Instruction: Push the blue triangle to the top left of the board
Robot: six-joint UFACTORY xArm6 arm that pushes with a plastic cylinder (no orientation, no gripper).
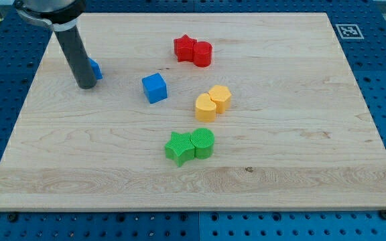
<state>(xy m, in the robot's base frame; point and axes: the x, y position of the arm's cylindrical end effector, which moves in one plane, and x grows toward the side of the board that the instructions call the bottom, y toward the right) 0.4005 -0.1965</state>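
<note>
The blue triangle point(95, 69) lies near the board's upper left, mostly hidden behind my rod; only its right part shows. My tip point(86, 86) rests on the board just left of and slightly below the triangle, touching or nearly touching it. A blue cube point(154, 88) sits to the right of the triangle, apart from it.
A red star point(185, 48) and a red block point(202, 53) touch at the top centre. Two yellow blocks point(212, 102) sit together in the middle. A green star point(179, 148) and a green block point(203, 143) touch below them. The wooden board point(300, 134) has a marker tag point(347, 31) off its top right corner.
</note>
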